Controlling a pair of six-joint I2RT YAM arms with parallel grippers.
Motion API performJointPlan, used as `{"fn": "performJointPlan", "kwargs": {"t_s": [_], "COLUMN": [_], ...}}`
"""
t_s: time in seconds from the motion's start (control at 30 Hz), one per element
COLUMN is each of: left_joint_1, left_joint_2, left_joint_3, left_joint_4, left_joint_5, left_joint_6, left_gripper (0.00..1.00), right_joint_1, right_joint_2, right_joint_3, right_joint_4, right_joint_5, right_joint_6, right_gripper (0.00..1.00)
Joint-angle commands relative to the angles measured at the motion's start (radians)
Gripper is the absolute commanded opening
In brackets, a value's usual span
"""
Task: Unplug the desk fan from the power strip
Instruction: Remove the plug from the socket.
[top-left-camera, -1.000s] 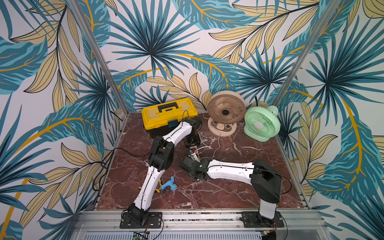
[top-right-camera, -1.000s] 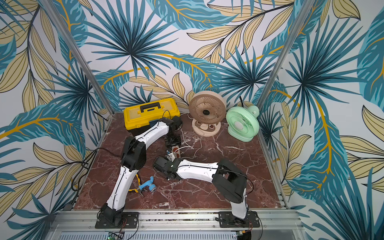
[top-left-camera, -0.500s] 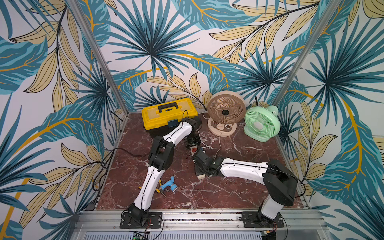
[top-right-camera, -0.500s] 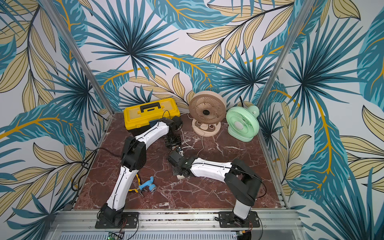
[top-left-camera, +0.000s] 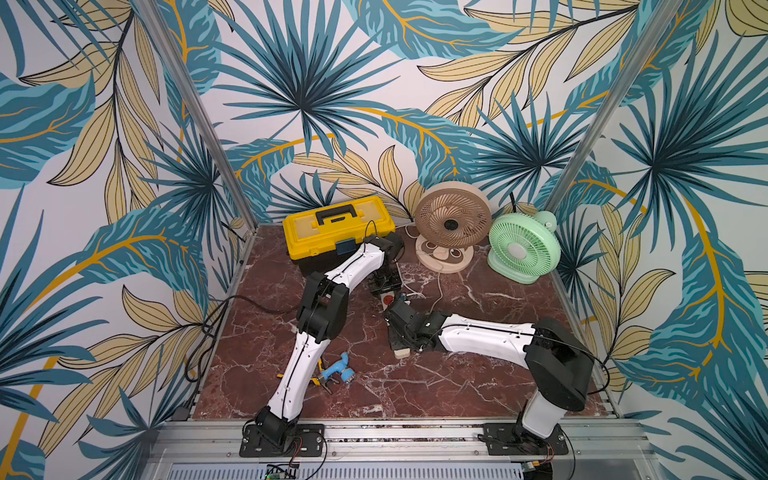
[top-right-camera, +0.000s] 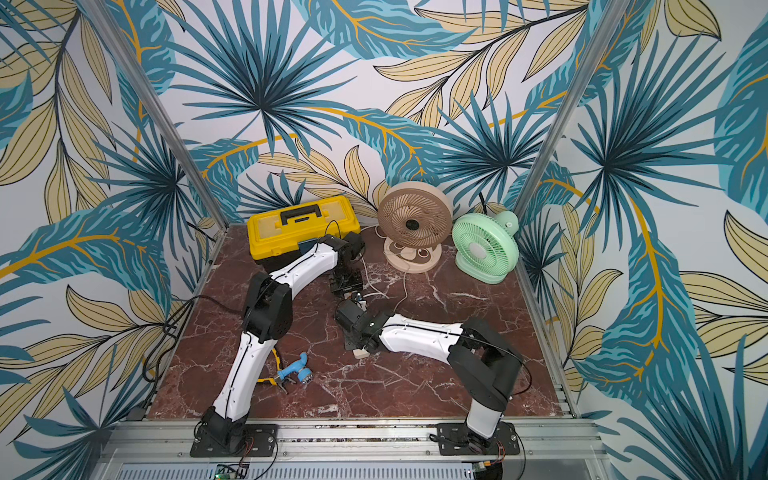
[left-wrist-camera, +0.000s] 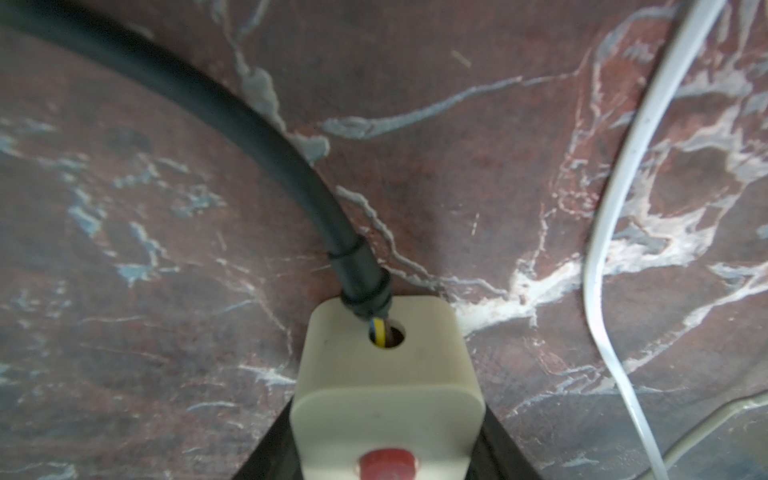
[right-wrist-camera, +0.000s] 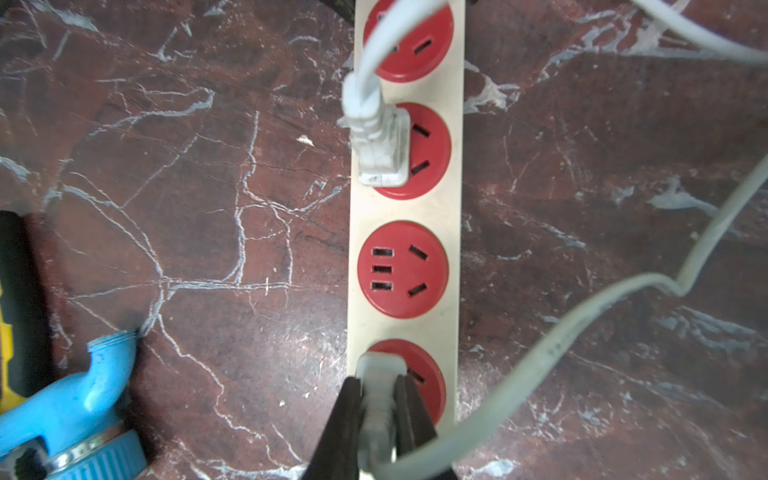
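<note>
Looking down on a dark red marble-look tabletop (top-left-camera: 478, 374) with white veins. At the back left, a yellow plastic toolbox (top-left-camera: 332, 232) with a black handle. Just beside it, a round beige desk fan (top-left-camera: 451, 220) on a flat base, then a smaller mint-green desk fan (top-left-camera: 521, 247). Both upright, both facing forward.

Out in the middle, in front of the toolbox and the beige fan: the long cream power strip (right-wrist-camera: 405, 208), flat on the marble, lying roughly back to front. Four round red sockets in a row along it.

Left gripper (left-wrist-camera: 386, 415) clamped across the back end of the strip, dark fingers hugging both sides. Right gripper (right-wrist-camera: 380, 390) pinched tight on a pale grey plug (right-wrist-camera: 380, 368) sitting in the front-most socket.

Near the front left, well apart from the strip: a small blue plastic tool (top-left-camera: 338, 368), touching or almost touching some yellow-handled pliers (top-right-camera: 280, 382).

Back to the sockets: third one from the back empty, second one filled by a white plug (right-wrist-camera: 380, 145), back one crossed by that plug's white cable. Thick black cord (left-wrist-camera: 232, 120) going into the back end of the strip, and a small red button (left-wrist-camera: 387, 463) on top right there, between the left fingers. Thin white cables (top-left-camera: 438, 286) looping off toward the fans; can't tell which plug goes with which fan.
</note>
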Motion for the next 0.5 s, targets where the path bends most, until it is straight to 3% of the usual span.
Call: {"fn": "performJointPlan", "kwargs": {"t_s": [0.0, 0.47], "left_joint_1": [0.016, 0.015], "left_joint_2": [0.152, 0.153], "left_joint_3": [-0.075, -0.074], "left_joint_4": [0.041, 0.043], "left_joint_5": [-0.056, -0.044], "left_joint_6": [0.038, 0.041], "left_gripper": [0.00, 0.00], "right_joint_1": [0.037, 0.160], "right_joint_2": [0.039, 0.139], "right_joint_3": [0.076, 0.254], "right_joint_4": [-0.059, -0.279], "right_joint_5": [0.116, 0.438], "right_joint_6": [-0.032, -0.107], "right_gripper": [0.00, 0.00]}}
